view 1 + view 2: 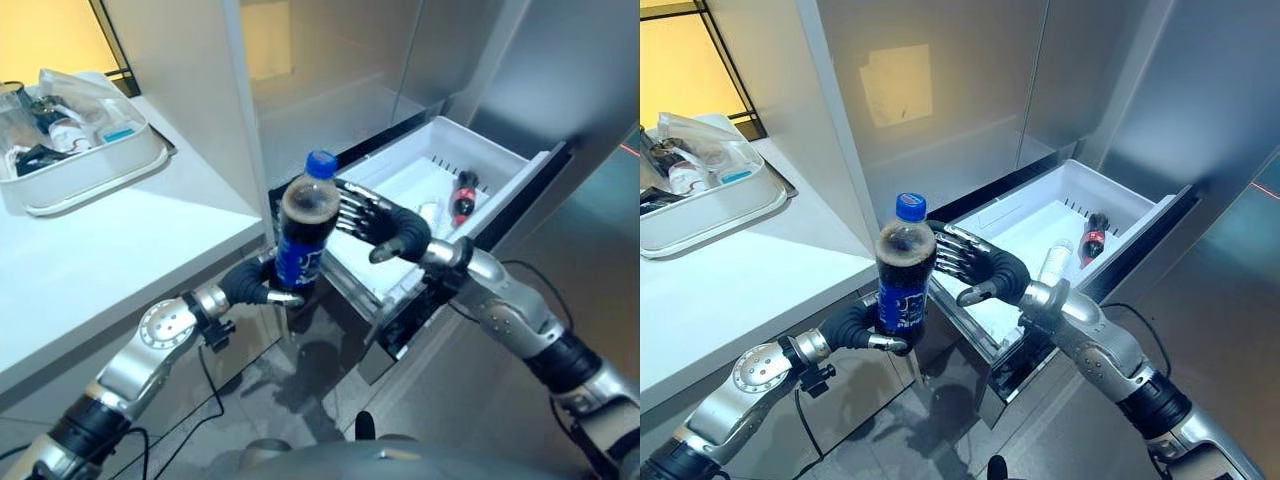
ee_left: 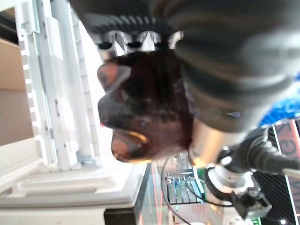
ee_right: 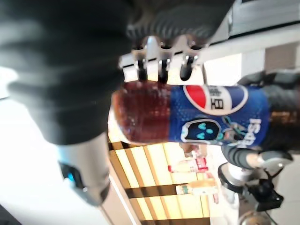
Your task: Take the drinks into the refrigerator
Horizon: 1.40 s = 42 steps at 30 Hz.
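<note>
A cola bottle (image 1: pixel 904 268) with a blue cap and blue label stands upright in the air in front of the open refrigerator drawer (image 1: pixel 992 215), gripped low on its body by the left robot hand (image 1: pixel 862 325), whose fingers and thumb are curled around the lower part below the label. The right robot hand (image 1: pixel 985 272) sits just beside the bottle's upper half on the drawer side, with its fingers stretched out fairly straight toward the dark shoulder of the bottle; the right wrist view shows those fingertips (image 3: pixel 161 65) at or right against the bottle's surface, with the thumb held apart, so this hand is spread rather than closed around anything. Beyond the right robot hand lies the white drawer, pulled out from the grey refrigerator front, and in it rest two drinks: a small dark bottle with a red label (image 1: pixel 1093 238) lying toward the far end, and a clear bottle (image 1: pixel 1054 262) lying just beside it, nearer the right robot hand. Off to the far side of the left robot hand, well apart from the bottle, a white bench (image 1: pixel 120 250) runs along the wall and carries a white tray (image 1: pixel 95 170) holding a clear bag and a jumble of small items too cluttered to tell apart.
</note>
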Motion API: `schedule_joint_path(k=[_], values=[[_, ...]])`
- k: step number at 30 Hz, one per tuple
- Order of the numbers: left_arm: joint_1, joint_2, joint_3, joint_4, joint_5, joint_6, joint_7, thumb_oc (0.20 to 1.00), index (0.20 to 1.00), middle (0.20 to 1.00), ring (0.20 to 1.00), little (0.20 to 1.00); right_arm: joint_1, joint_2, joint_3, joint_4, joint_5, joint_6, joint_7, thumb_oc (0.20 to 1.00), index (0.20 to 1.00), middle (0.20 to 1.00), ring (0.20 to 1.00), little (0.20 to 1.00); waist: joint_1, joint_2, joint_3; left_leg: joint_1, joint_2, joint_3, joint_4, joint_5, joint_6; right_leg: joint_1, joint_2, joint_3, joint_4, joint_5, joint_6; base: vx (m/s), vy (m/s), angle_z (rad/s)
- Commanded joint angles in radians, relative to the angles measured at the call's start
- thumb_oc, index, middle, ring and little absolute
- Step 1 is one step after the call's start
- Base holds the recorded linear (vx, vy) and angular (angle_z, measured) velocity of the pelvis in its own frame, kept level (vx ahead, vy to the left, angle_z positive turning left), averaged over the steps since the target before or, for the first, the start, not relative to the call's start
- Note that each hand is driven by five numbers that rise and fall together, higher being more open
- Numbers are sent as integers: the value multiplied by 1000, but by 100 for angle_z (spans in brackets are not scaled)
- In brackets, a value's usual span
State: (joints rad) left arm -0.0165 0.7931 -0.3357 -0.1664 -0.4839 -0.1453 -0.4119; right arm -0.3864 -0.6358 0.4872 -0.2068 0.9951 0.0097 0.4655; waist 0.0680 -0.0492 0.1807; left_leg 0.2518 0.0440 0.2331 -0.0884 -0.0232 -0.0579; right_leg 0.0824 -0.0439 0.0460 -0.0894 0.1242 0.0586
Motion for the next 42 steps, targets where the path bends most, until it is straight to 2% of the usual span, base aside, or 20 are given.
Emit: schedule_joint_path(k=[1,9,20,29,35,42], values=[[-147,-71,-1,-7,0,-91,39,200,200,200,200,200,-139,66,93,-71,31,-23,38,1000,1000,1000,1000,1000,14,14,-28,-12,-20,-87,23,-73,41,-4,-39,-86,146,-106,63,0,0,0],[-153,-87,2,-3,49,-95,54,200,200,200,200,200,-171,157,112,-41,-27,-33,18,1000,1000,1000,1000,1000,21,17,-28,-16,-20,-91,20,-71,42,-6,-40,-88,144,-109,60,-2,1,0],[-125,-115,14,-6,62,-89,50,200,200,200,200,200,-145,209,77,70,-129,-58,-23,1000,1000,1000,1000,1000,28,19,-31,-21,-24,-96,19,-63,43,-6,-46,-88,140,-100,58,0,0,0],[-123,-111,16,-11,55,-73,58,200,200,200,200,200,-121,220,53,188,-167,-42,-77,1000,1000,1000,1000,1000,29,16,-37,-21,-28,-102,19,-65,45,-2,-47,-89,142,-102,57,0,0,0],[-127,-113,14,-8,69,-69,66,200,200,200,200,200,-121,206,76,166,-165,-18,-52,1000,1000,1000,1000,1000,29,15,-36,-21,-29,-105,20,-64,46,-1,-47,-89,141,-102,55,0,0,0],[-137,-118,12,-6,84,-70,78,200,200,200,200,200,-138,229,101,210,-157,-6,-70,1000,1000,1000,1000,1000,36,15,-36,-21,-28,-107,19,-63,45,2,-48,-92,138,-100,55,0,0,0]])
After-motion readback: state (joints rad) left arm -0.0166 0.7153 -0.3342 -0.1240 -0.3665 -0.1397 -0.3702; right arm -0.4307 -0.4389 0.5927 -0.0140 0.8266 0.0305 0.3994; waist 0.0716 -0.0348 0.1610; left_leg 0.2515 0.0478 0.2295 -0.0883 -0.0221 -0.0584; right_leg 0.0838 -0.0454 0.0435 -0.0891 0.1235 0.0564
